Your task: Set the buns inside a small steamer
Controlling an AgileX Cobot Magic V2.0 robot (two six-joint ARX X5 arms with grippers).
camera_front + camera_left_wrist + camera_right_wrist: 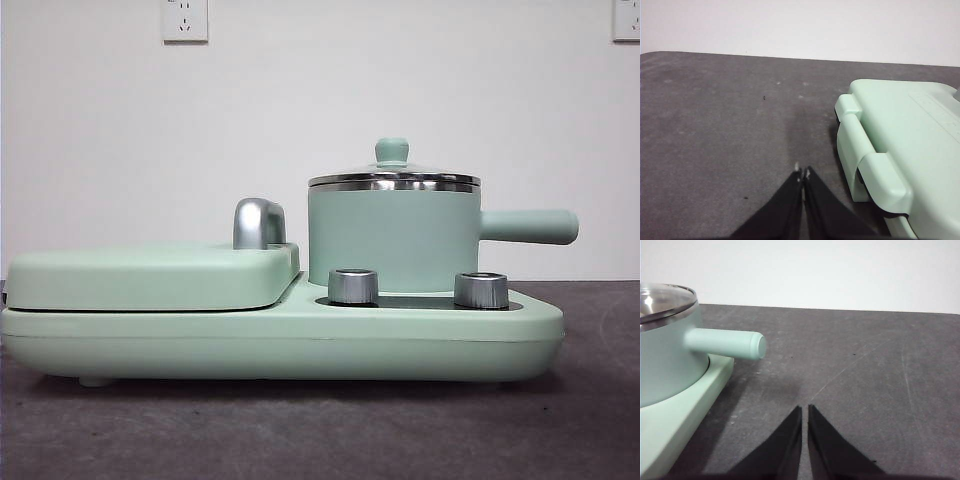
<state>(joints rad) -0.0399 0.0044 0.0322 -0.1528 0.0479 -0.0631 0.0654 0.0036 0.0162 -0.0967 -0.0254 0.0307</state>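
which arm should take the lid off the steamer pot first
Right, probably. The right gripper, shut and empty, sits beside the mint-green cylindrical steamer pot with its glass lid on. The left gripper, also shut, points at bare table left of the flat mint-green griddle. No buns show.

Even, soft light throughout, slightly hazy; the steel rim (394, 182) and knobs (353, 285) carry bright glare. A faint shadow stretches ahead of each gripper (803, 172) on the table (715, 150).
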